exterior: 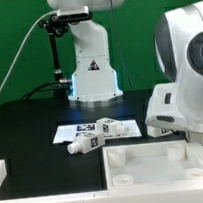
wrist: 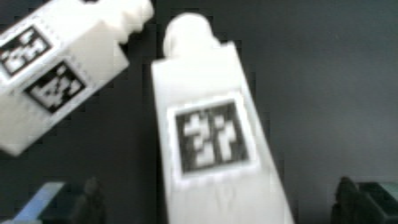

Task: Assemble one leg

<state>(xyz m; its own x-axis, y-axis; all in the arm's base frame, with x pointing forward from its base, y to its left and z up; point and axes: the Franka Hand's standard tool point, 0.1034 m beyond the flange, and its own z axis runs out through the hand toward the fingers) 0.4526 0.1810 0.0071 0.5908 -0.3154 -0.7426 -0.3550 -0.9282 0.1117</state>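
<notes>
In the wrist view a white leg [wrist: 210,120] with a black-and-white tag lies on the black table, its narrower round end pointing away from the jaws. My gripper [wrist: 217,200] is open. Its dark fingertips [wrist: 63,205] stand on either side of this leg with a gap on each side. A second leg [wrist: 63,70] lies close beside it at an angle. In the exterior view two more legs [exterior: 85,143] [exterior: 117,130] lie near the table's middle. There the arm's white hand [exterior: 169,113] is low at the exterior view's right and hides the fingers.
The marker board [exterior: 92,127] lies flat at the table's middle. The large flat white panel [exterior: 156,167] with round sockets lies at the front. A white object [exterior: 1,171] shows at the exterior view's left edge. The robot base [exterior: 92,75] stands behind.
</notes>
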